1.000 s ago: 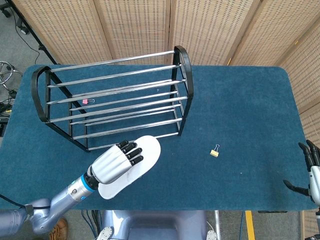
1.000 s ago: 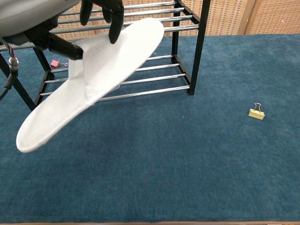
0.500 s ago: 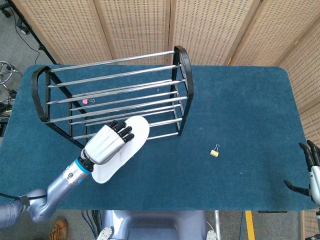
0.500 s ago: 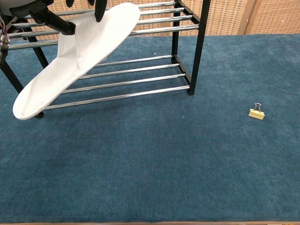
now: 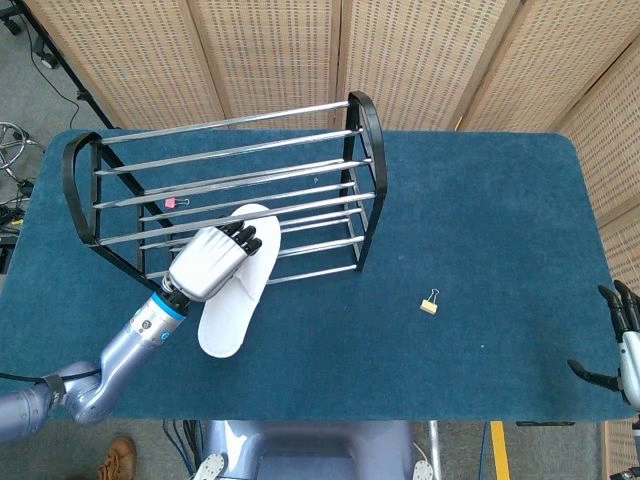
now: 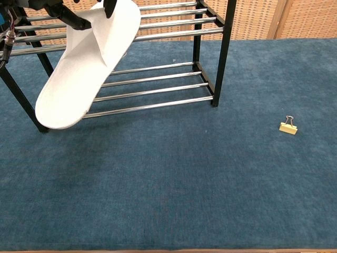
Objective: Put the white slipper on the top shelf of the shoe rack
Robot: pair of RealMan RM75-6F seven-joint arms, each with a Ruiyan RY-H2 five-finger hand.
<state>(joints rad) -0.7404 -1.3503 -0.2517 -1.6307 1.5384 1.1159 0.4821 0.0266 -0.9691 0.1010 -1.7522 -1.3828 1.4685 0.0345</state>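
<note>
- The black-framed shoe rack with chrome rails (image 5: pixel 225 190) stands on the rear left part of the blue carpeted table (image 5: pixel 480 230).
- The white flat slipper (image 5: pixel 232 285), held by the left hand (image 5: pixel 210 262), hangs tilted at the rack's front, toe over the front rails, heel toward the table's near edge.
- A small pink binder clip (image 5: pixel 170 202) lies under the rack.
- A small yellow binder clip (image 5: pixel 429 303) lies right of the rack, well apart.
- The right hand (image 5: pixel 620 340) sits at the table's far right edge.

The white slipper (image 5: pixel 232 295) was a flat, open-backed item with a plain white sole and a white upper band. It was held off the table, tilted, toe end raised toward the front rails of the shoe rack (image 5: pixel 362 130) and heel end hanging lower. The rack had black end frames and chrome rails in two tiers, standing upright on the blue table surface.
</note>
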